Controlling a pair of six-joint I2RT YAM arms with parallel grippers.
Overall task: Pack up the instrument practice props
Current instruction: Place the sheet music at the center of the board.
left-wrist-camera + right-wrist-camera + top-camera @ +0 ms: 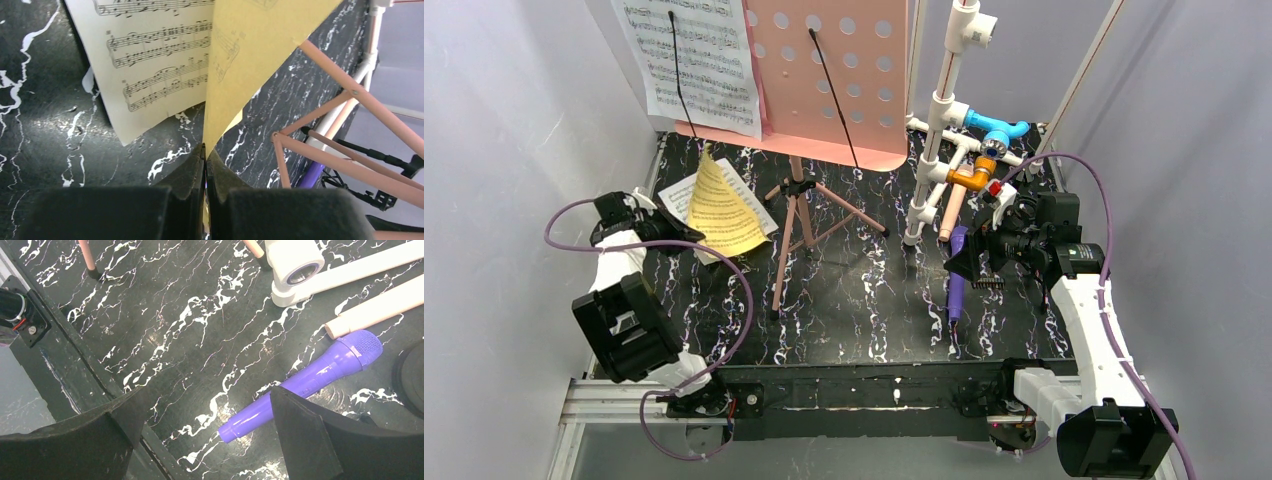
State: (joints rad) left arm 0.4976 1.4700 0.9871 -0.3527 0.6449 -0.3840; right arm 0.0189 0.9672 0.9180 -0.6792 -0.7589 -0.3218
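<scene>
Left gripper [206, 165] is closed on the lower edge of the yellow printed paper sheet [720, 208], holding it tilted above the white printed music page [680, 196] that lies on the black marbled table [854, 300]. The pink perforated sheet-music stand [834, 80] stands upright on its tripod legs at centre. Right gripper [207, 395] is wide open and empty, above the purple plastic microphone [310, 377], which lies flat near the white pipe frame [939, 130]

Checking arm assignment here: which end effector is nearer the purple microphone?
Right. The right end effector hangs open well above the purple microphone. The left end effector is far off on the other side, shut on a yellow sheet.
</scene>
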